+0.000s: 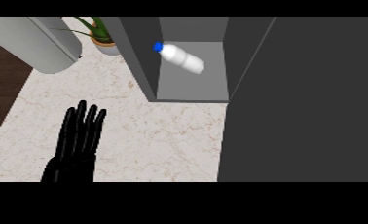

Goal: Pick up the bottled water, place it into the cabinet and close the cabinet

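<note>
A white water bottle [183, 59] with a blue cap lies tilted inside the open grey cabinet [193, 91], cap toward the upper left, resting on the cabinet's floor. The cabinet's dark door [295, 101] stands swung open and fills the right side of the view. My left hand [78, 140] is at the lower left above the marble counter, fingers straight and pointing up, apart from the cabinet and holding nothing. My right hand does not show anywhere.
A large grey cylinder [45, 43] lies at the upper left. A potted green plant [102, 37] stands beside the cabinet's left wall. The marble counter [165, 135] spreads between my hand and the cabinet; a dark strip marks its left edge.
</note>
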